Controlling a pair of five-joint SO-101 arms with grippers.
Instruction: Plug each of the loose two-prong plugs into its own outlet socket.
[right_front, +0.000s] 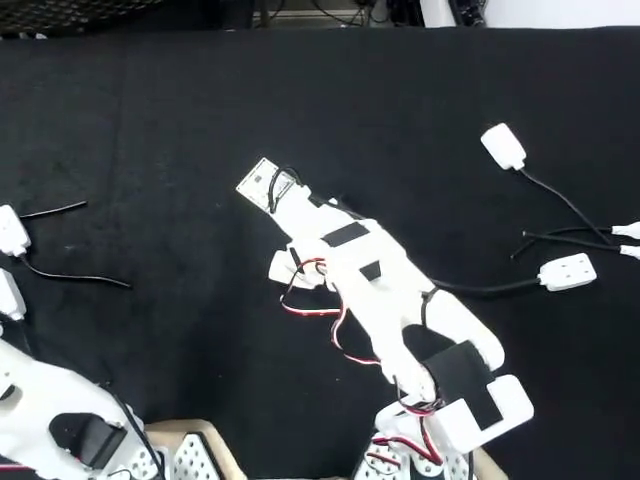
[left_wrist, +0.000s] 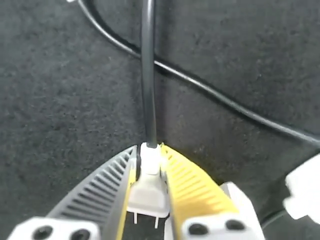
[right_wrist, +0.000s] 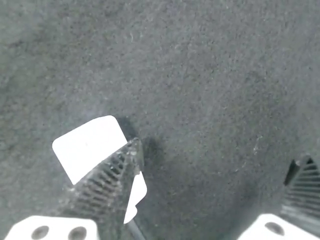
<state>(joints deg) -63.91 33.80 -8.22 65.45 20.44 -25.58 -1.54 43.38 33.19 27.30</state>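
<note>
A white two-prong plug is clenched in the left jaws. Its prongs point back toward the wrist and its black cord runs straight ahead over the table. Farther out, the right jaws stand spread wide, with one finger just beside a white outlet socket lying on the table. To do this step well, I judge the right jaws should pinch the socket's sides and steady it, because the plug must be turned before its prongs can meet any slots.
</note>
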